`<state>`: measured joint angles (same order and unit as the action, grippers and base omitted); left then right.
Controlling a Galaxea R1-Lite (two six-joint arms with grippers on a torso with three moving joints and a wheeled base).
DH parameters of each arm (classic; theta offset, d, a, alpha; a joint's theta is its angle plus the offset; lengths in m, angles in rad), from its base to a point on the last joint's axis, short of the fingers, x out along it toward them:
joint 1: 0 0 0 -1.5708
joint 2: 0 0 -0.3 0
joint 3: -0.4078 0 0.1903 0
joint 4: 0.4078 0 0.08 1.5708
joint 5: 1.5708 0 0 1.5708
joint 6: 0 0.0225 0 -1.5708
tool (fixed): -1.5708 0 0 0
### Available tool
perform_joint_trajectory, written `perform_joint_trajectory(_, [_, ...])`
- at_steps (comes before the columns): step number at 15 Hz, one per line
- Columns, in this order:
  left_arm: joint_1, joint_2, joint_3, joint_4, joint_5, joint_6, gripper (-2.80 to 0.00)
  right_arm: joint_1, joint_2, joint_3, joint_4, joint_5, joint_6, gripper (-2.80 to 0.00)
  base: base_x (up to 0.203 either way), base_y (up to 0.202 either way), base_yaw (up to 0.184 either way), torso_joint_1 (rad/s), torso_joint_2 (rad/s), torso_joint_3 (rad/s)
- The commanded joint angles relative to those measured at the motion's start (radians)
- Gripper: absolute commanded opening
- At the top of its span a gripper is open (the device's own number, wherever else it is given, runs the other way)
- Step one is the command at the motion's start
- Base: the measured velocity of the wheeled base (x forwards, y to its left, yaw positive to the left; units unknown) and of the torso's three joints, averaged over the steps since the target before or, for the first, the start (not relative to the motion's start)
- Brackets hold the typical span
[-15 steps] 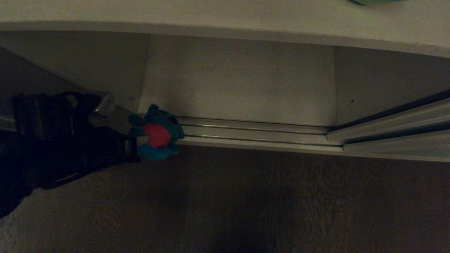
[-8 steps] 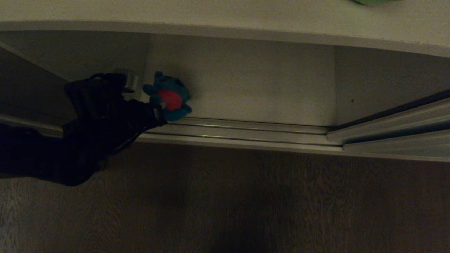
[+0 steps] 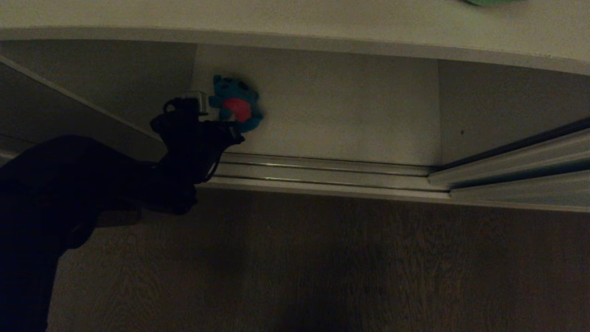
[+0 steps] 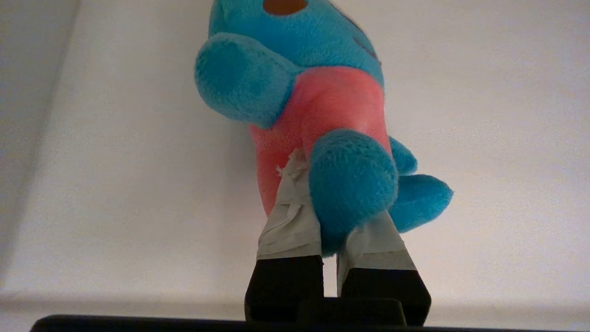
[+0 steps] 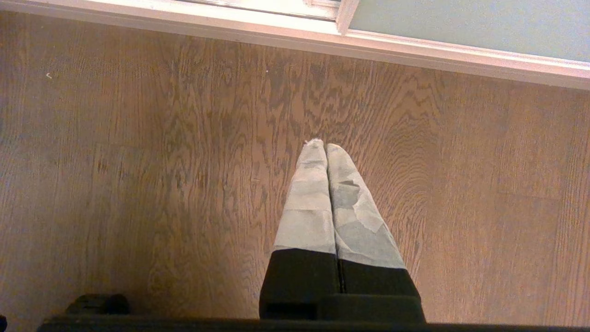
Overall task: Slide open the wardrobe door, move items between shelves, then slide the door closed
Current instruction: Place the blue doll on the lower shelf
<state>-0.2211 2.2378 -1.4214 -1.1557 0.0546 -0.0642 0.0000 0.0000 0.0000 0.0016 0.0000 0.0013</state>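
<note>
While wardrobe stands open, sliding wardrobe door (image 3: 521, 157) parked at 3 o'clock, exposing lower shelf (image 3: 322, 106). Upper shelf (image 3: 230, 18) across 12 o'clock edge. Left gripper (image 4: 329, 216) at 10 o'clock pinches blue plush toy (image 3: 236, 103) by leg (small grip, likely for easy release), holding it over lower shelf. Right gripper (image 5: 325, 150) idle over wooden floor (image 5: 138, 184), fingers pressed together.

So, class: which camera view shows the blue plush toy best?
The left wrist view: the blue plush toy fills it, pinched in the left gripper. The head view shows it small and dim; the right wrist view misses it.
</note>
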Motion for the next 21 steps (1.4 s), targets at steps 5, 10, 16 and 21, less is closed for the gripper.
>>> perform_joint_trajectory(5, [-0.008,0.137,-0.188,-0.003,0.044,-0.029,-2.80,0.000,0.000,0.002,0.000,0.000,0.000,-2.80,0.000,0.000,0.000,0.000,0.00,0.000])
perform_joint_trajectory(10, [-0.018,0.061,-0.171,0.025,0.082,-0.040,-2.80,0.000,0.000,0.002,0.000,0.000,0.000,-2.80,0.000,0.000,0.000,0.000,0.00,0.000])
perform_joint_trajectory(16, [-0.019,-0.039,-0.079,0.086,0.062,-0.027,-2.80,0.000,0.000,0.002,0.000,0.000,0.000,-2.80,0.000,0.000,0.000,0.000,0.00,0.000])
perform_joint_trajectory(21, [-0.026,-0.030,-0.087,0.100,0.071,-0.019,0.00,0.000,0.000,0.002,0.000,0.000,-0.001,-2.80,0.000,0.000,0.000,0.000,0.00,0.000])
